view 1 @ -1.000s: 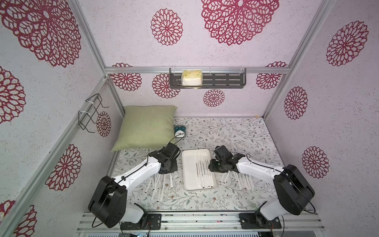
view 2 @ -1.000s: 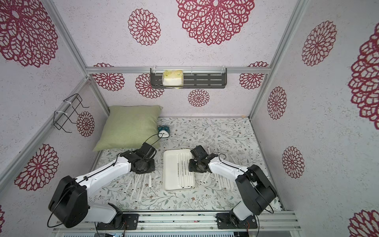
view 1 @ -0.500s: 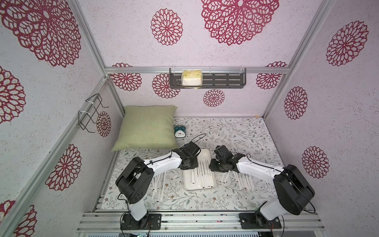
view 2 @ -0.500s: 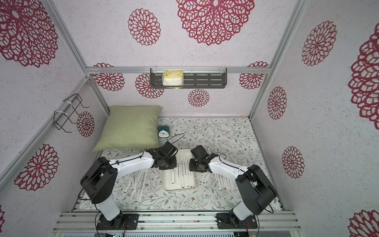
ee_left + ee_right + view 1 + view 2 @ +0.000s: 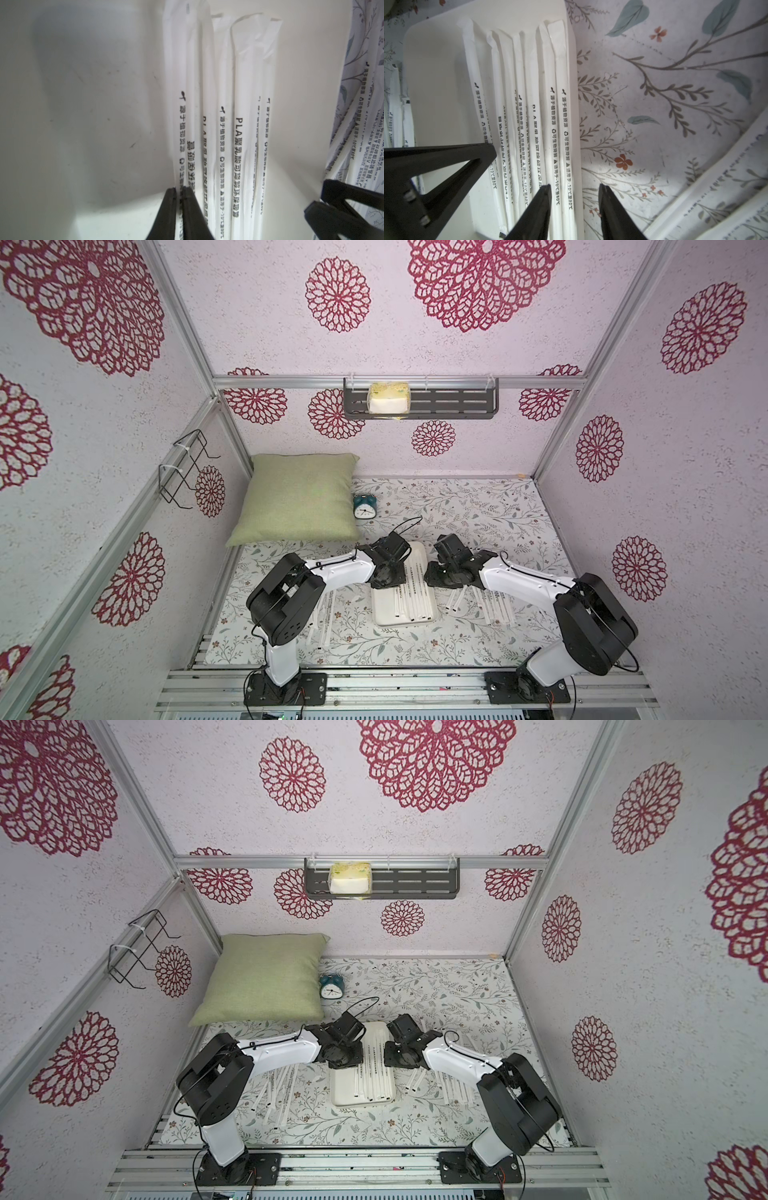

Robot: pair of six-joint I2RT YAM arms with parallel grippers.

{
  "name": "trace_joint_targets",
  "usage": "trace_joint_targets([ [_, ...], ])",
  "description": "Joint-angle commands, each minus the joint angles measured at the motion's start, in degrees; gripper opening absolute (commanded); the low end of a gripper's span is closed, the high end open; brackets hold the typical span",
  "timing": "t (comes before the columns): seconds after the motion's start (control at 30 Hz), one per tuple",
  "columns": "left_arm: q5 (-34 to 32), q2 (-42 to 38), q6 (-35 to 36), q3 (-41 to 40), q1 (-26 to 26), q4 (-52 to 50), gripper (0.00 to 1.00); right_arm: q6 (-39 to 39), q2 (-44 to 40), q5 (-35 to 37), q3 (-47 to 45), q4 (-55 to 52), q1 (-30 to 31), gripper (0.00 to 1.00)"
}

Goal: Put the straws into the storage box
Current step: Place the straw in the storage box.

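Observation:
The storage box [image 5: 384, 610], a shallow white tray, lies between both arms in both top views [image 5: 344, 1094]. Several straws [image 5: 415, 597] lie side by side in its right half. My left gripper [image 5: 179, 190] hangs over the box, shut on one straw [image 5: 181, 124] that runs alongside the others [image 5: 241, 128]. My right gripper [image 5: 574, 187] is open, its jaws straddling the box's right rim [image 5: 572, 62] and the two outermost straws [image 5: 556, 116]. Loose straws lie on the floral mat to the left [image 5: 320, 622] and right [image 5: 494, 605] of the box.
A green pillow [image 5: 299, 497] and a teal alarm clock [image 5: 365, 508] sit at the back left. A dark wall shelf [image 5: 453, 404] holds a yellow pack. A wire rack [image 5: 183, 468] hangs on the left wall. The two grippers [image 5: 390, 576] [image 5: 434, 576] are close together.
My left arm has swung from the mat left of the box to over the box, with its gripper staying shut. The right arm has stayed still.

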Motion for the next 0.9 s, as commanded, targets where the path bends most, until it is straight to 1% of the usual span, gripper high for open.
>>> trace_joint_targets([
  [0.0,0.23,0.92,-0.55,0.29,-0.45,1.39,0.13,-0.97,0.43,0.98,0.76,-0.09,-0.38,0.44],
  [0.27,-0.50,-0.02,-0.31,0.90,-0.46,-0.01,0.21,-1.21,-0.07,1.38,1.11,-0.57,-0.34,0.44],
  [0.4,-0.76,-1.10,-0.22,1.65,-0.45,-1.09,0.25,-1.80,-0.89,1.97,2.07,-1.83,-0.64,0.46],
  [0.5,-1.82,-3.76,0.26,3.56,-0.44,-4.45,0.29,-3.46,-3.18,3.20,3.72,-5.02,-1.96,0.48],
  [0.57,-3.14,-6.98,1.10,5.19,-0.47,-7.46,0.35,-4.75,-6.01,3.54,3.77,-6.57,-4.03,0.49],
  [0.67,-7.15,-13.11,3.43,7.36,-0.46,-12.30,0.48,-7.78,-9.73,3.67,2.61,-8.71,-8.24,0.51],
  [0.7,-9.38,-15.20,4.85,7.72,-0.42,-13.78,0.52,-9.25,-10.51,3.68,1.95,-9.31,-9.88,0.51],
  [0.77,-15.36,-18.39,8.50,7.99,-0.46,-16.93,0.58,-12.35,-11.14,3.32,0.92,-9.95,-12.64,0.50],
  [0.83,-24.52,-21.13,12.41,6.74,-0.37,-19.00,0.66,-14.28,-11.53,4.80,-0.28,-9.30,-13.44,0.45],
  [0.87,-27.31,-22.24,14.06,5.66,-0.08,-19.10,0.69,-14.16,-11.07,5.35,-0.38,-9.30,-13.51,0.42],
])
